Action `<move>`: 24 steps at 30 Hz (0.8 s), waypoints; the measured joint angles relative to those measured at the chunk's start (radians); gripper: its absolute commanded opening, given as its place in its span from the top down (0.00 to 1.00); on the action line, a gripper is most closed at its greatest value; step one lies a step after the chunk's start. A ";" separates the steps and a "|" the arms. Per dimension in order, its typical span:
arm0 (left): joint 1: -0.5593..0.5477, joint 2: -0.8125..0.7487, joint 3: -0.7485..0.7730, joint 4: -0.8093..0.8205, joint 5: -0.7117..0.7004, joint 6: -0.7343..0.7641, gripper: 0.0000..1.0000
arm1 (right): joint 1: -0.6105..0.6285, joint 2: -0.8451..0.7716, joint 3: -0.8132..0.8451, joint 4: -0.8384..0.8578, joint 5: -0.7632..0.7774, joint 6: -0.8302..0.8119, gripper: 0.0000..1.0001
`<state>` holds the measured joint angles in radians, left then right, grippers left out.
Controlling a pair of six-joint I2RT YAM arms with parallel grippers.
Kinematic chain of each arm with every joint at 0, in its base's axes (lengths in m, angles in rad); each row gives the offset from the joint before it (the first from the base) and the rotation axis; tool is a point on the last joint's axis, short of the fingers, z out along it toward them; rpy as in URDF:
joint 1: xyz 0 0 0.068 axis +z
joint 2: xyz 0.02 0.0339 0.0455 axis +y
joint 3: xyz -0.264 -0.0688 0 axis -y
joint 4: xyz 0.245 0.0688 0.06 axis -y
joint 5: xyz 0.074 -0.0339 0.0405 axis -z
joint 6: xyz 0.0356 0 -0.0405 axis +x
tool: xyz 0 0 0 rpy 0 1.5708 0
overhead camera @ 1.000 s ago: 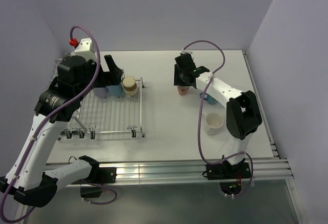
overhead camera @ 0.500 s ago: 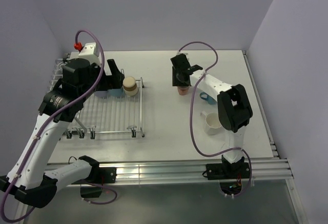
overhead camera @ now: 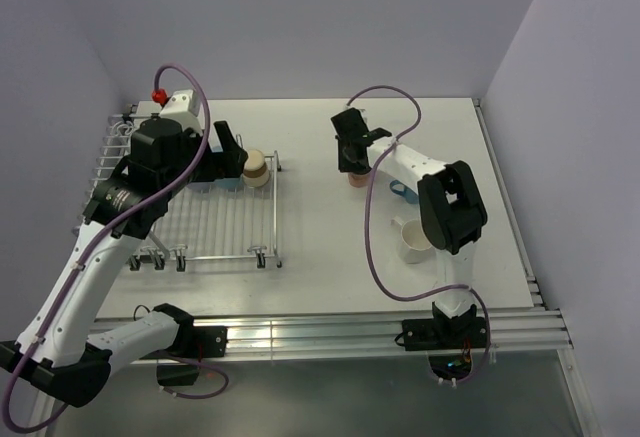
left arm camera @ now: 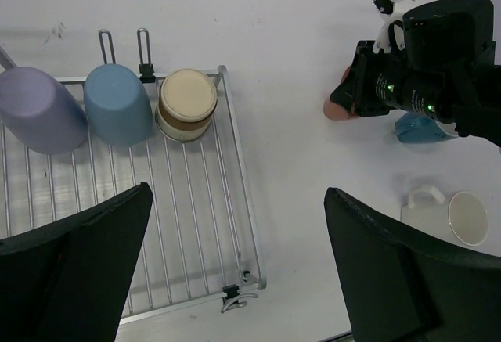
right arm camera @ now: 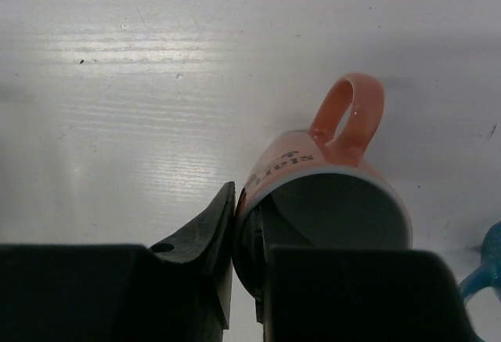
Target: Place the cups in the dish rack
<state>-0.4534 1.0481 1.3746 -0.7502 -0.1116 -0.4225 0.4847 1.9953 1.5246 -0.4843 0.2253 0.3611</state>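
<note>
My right gripper (overhead camera: pixel 352 157) (right arm camera: pixel 246 225) is shut on the rim of the salmon-pink mug (right arm camera: pixel 329 193) (overhead camera: pixel 355 178), one finger inside and one outside. The mug is upright on the table, handle pointing away. The dish rack (overhead camera: pixel 215 227) (left arm camera: pixel 235 178) lies at the left. A lavender cup (left arm camera: pixel 39 111), a mid-blue cup (left arm camera: pixel 117 106) and a cream-and-tan cup (left arm camera: pixel 186 103) (overhead camera: pixel 256 167) stand along its far edge. My left gripper (left arm camera: pixel 239 279) (overhead camera: pixel 225 147) is open and empty above the rack. A light blue mug (overhead camera: pixel 403 190) (left arm camera: pixel 419 127) and a cream-white mug (overhead camera: pixel 415 240) (left arm camera: pixel 466 217) sit on the table at the right.
The rack's upright loops (left arm camera: pixel 121 45) rise at its far edge and clips (overhead camera: pixel 262 254) stick out at its near edge. The light blue mug's handle (right arm camera: pixel 481 275) lies close to the right of the held mug. The walls enclose the table on the far, left and right sides.
My right gripper has shifted slightly left over the salmon-pink mug and has closed on it. My left arm has drifted a little to the right above the rack's far edge.
</note>
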 measured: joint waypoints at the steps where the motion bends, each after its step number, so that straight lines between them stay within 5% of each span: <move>1: 0.000 0.000 -0.006 0.006 0.003 -0.004 0.01 | 0.000 -0.001 0.000 -0.002 -0.004 0.000 1.00; 11: 0.000 -0.001 -0.089 0.090 0.090 -0.042 0.01 | 0.000 -0.117 -0.052 -0.009 -0.124 0.018 1.00; 24: 0.003 0.001 -0.294 0.357 0.357 -0.099 0.01 | 0.000 -0.694 -0.373 0.286 -0.620 0.241 1.00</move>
<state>-0.4503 1.0492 1.0801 -0.3927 0.2459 -0.5217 0.4847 1.3018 1.1511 -0.1982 -0.3946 0.6018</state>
